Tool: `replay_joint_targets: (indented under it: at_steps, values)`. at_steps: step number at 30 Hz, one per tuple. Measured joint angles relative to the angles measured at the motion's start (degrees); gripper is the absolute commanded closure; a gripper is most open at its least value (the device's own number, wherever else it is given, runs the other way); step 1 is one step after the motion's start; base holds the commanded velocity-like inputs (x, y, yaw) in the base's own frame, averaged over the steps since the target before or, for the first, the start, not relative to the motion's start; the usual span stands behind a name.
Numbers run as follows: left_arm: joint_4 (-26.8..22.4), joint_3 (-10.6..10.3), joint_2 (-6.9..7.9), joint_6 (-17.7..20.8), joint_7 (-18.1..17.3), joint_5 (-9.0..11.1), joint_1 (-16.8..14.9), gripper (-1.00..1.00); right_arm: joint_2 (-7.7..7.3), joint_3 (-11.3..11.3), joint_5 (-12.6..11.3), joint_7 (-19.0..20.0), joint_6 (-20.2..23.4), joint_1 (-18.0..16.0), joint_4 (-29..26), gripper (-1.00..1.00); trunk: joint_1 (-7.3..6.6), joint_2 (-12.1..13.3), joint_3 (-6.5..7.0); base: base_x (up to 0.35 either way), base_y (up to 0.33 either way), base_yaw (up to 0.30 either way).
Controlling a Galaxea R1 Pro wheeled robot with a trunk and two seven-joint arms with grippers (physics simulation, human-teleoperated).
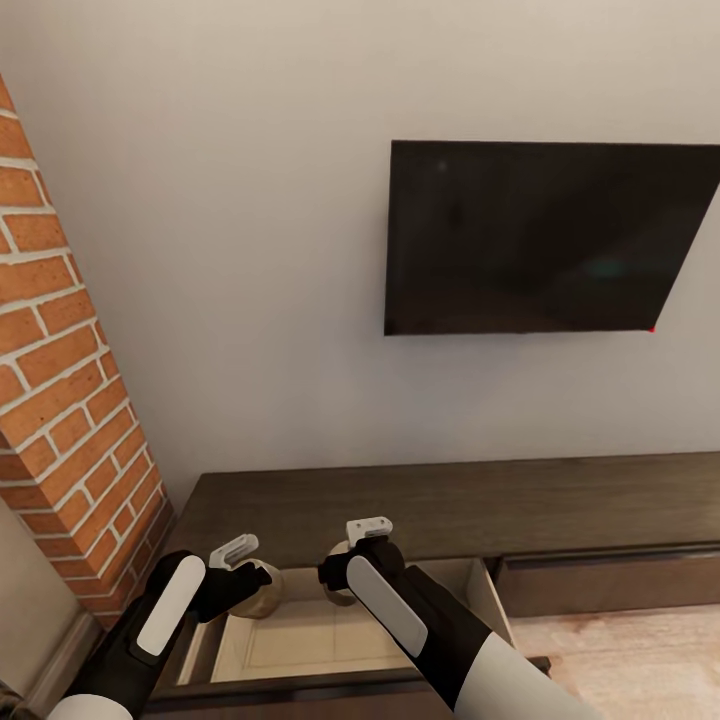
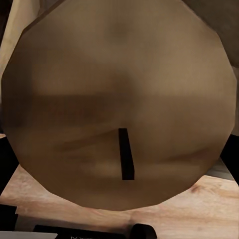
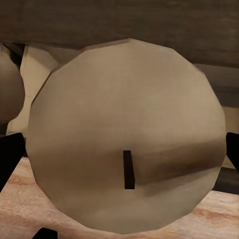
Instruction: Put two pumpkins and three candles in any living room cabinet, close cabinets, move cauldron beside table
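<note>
Grippers over the open cabinet drawer: left gripper and right gripper each pinch a candle; wrist views show wicks.

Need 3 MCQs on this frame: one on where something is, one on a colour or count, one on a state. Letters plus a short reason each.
1. Where is the TV?
A. on the wall above the cabinet
B. on the floor
C. on the brick column

2. How many candles are being held, one per gripper?
A. none
B. two
C. four

3. What state is the cabinet's left drawer in?
A. shut
B. pulled open
C. removed

Answers:
1 A: the dark screen hangs on the pale wall over the cabinet top, right of the brick column.
2 B: the left gripper holds one candle and the right gripper another candle; each wrist view shows a round tan candle top with a dark wick.
3 B: the left drawer shows its pale inside below both grippers; the right drawer front sits flush.
</note>
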Motion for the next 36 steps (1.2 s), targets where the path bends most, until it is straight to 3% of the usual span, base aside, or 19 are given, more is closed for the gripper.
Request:
replay_joint_targets:
  at_steps: [36]
  values:
    - [0.00,0.06,-0.08,0.00,-0.02,-0.02,0.00,1.00,0.00,-0.09,-0.01,-0.20,0.06,0.00,0.10,1.00,7.91,-14.44,-6.47,0.000,0.000,0.000]
